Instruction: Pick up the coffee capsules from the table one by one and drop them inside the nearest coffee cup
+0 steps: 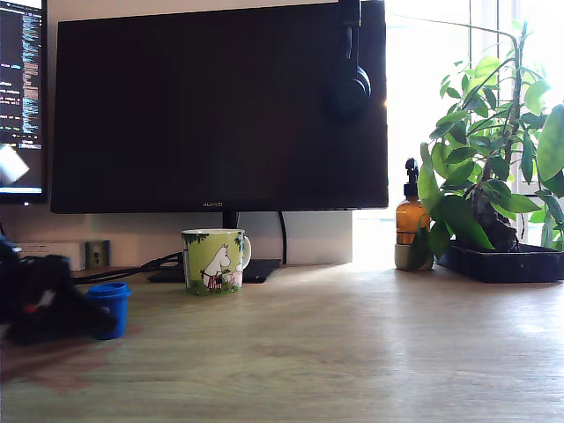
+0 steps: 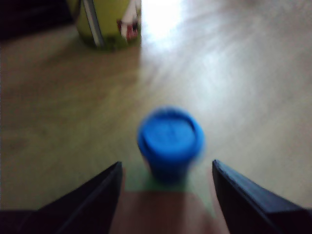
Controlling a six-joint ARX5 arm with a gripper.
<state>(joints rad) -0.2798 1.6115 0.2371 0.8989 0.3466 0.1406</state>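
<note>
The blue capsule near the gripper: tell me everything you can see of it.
The small bright blue plastic capsule is a tapered pod, its wider rim uppermost, standing upright on the pale wood-grain table. In the exterior view it sits far left, ahead of the green-and-white mug. The black gripper is open, its fingers flanking the capsule without touching it. The wrist view is blurred, so no marking can be read.

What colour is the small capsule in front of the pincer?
Bright blue. The small plastic capsule shows best in the wrist view.
</note>
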